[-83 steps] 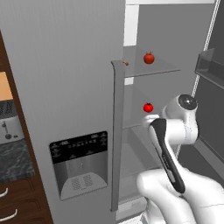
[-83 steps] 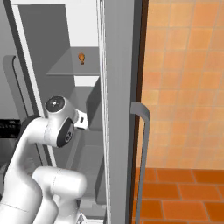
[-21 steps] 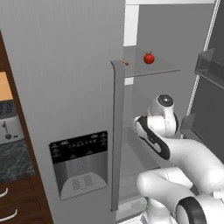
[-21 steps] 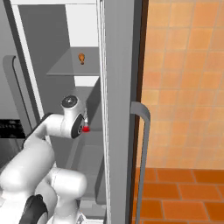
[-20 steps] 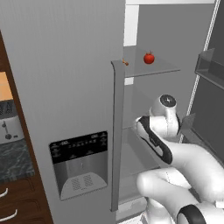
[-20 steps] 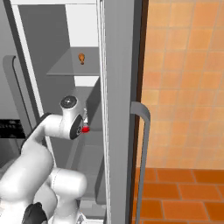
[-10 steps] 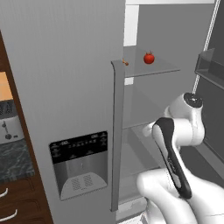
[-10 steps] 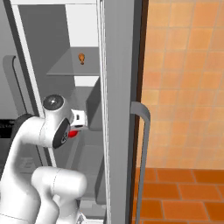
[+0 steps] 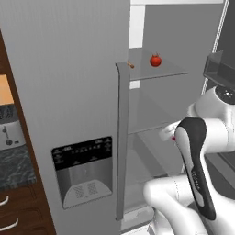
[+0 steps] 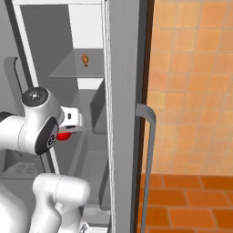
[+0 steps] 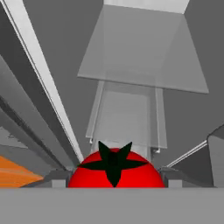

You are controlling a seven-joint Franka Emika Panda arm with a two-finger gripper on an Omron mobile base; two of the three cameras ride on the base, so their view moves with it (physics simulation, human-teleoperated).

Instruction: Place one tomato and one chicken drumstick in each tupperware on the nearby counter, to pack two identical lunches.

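Far left in the left base view: toaster (image 9: pixel 8 136) on the counter (image 9: pixel 16 167), right beside the fridge. No tupperware to be made out there. Right of that, closed fridge door (image 9: pixel 69 92) with its dispenser (image 9: pixel 85 170) and long handle (image 9: pixel 121 137). Past the handle, the open compartment: a drumstick (image 9: pixel 131 65) at the near edge of the upper shelf (image 9: pixel 160 71), a second tomato (image 9: pixel 155 60) just right of it on the same shelf.

Lower and further right, the arm (image 9: pixel 197 174), with the gripper (image 9: pixel 170 134) at the height of the shelf below. A sliver of red at the hand there; in the right base view, a held tomato (image 10: pixel 63 135) tucked against the gripper (image 10: pixel 73 123), just inside the fridge opening, the drumstick (image 10: pixel 84 59) on the shelf well above it.

In the hand view, that tomato (image 11: pixel 115 170) dead centre at the bottom, calyx toward the camera, flanked left and right by the fingers (image 11: pixel 59 180), so: closed on the round fruit, seated squarely between them, no long axis to mind.

Judged relation for the coming move: tomato already in the fingers, counter away to the left beyond the closed door. Straight back out of the compartment first, then leftward around the door edge and handle, those being nearest on that side.
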